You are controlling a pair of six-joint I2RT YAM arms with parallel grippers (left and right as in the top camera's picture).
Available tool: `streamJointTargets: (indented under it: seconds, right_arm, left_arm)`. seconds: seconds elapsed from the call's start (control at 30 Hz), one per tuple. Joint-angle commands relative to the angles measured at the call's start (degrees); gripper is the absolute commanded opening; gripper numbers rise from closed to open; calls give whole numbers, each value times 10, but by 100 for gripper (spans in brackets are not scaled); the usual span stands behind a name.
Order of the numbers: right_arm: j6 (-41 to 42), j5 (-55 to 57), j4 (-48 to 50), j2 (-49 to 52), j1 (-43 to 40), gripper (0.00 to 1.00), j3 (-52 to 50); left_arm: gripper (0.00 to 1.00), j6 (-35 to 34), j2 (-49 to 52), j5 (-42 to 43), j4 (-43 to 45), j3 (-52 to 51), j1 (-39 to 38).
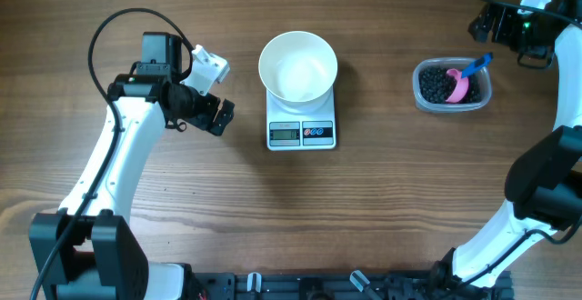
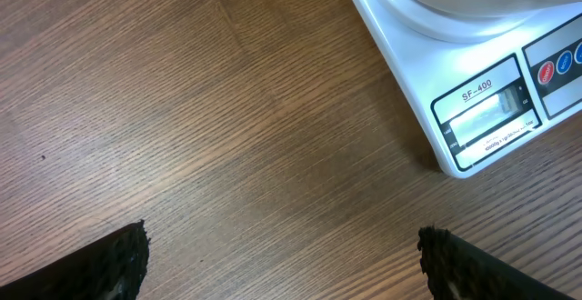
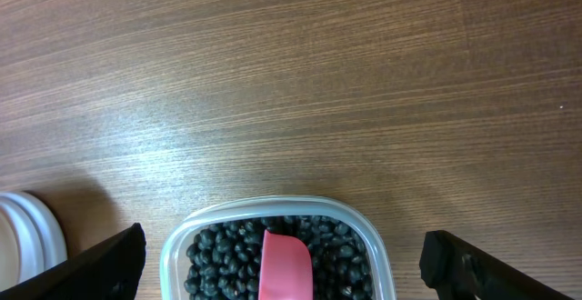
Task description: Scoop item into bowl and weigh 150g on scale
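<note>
Both grippers stand wide open, and neither has anything between its fingers. The right gripper [image 1: 486,25] hangs close to the far right corner of the worktop [image 1: 382,200]; the clear tub [image 3: 273,203] lies just on the near side of it, a little to the left. In the right wrist view the far rim of the tub sits about midway between the two spread fingers.

The black beads [image 3: 218,250] are all in this tub, as far as I can see; on them rests the pink scoop [image 3: 284,264]. Its long axis is the thing that matters here. It runs slantwise: the pink cup is at the middle of the tub, and the blue handle [image 1: 479,62] goes up over the far right corner of the rim, so it points roughly toward the right gripper. The wrist view does not show the handle.

The white bowl [image 1: 297,66] stands on the scale [image 1: 302,134], near the middle of the worktop; it looks empty, so I judge that no scooping is done yet. The left gripper [image 1: 218,118] waits just left of the scale, not touching it — well apart from the tub.

So the right arm is clearly the nearer one. I think it must come down toward the near side and close its fingers across the slanted handle, not along it.
</note>
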Motion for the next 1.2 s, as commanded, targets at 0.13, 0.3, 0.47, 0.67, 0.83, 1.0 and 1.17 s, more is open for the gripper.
streamJointTargets:
  seconds: [0.13, 0.3, 0.47, 0.67, 0.83, 1.0, 1.17]
  right_arm:
    - [3, 2, 1, 6, -4, 100, 14]
    - [3, 2, 1, 6, -4, 100, 14]
    - [2, 2, 1, 6, -4, 100, 14]
    - [2, 2, 1, 6, -4, 100, 14]
    - [2, 2, 1, 6, -4, 100, 14]
    - [3, 2, 1, 6, -4, 100, 14]
    - [3, 2, 1, 6, -4, 100, 14]
  left_arm:
    - [100, 11, -7, -3, 0, 8, 1]
    - [100, 11, -7, -3, 0, 8, 1]
    - [100, 11, -7, -3, 0, 8, 1]
    - [100, 11, -7, -3, 0, 8, 1]
    - [100, 11, -7, 0, 3, 8, 1]
    - [100, 6, -7, 43, 2, 8, 1]
    - [100, 83, -24, 123, -42, 8, -7]
